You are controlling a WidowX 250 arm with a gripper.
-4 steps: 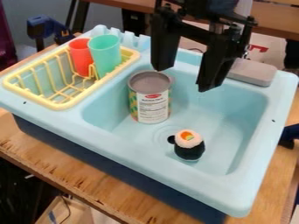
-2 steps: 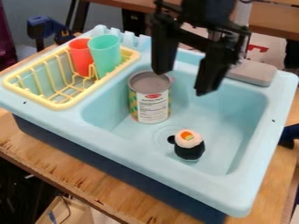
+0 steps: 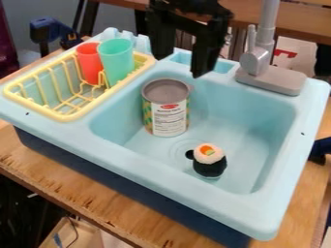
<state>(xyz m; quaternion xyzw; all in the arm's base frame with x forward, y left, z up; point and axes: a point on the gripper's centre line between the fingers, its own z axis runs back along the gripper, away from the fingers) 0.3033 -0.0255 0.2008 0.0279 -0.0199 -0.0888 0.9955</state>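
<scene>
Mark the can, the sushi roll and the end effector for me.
Can (image 3: 169, 118), camera view: on the white label.
Sushi roll (image 3: 210, 167), camera view: on the black side below the white top.
End effector (image 3: 180, 67), camera view: midway between the fingertips.

Black gripper (image 3: 182, 63) open above can (image 3: 166, 107), sushi toy (image 3: 209, 161) in blue sink (image 3: 268, 145)

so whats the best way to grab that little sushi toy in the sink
Probably from straight above, jaws closing across the dark lower body of the sushi toy: it is compact and rounded, its white top faces up, and it sits apart from the can.
</scene>
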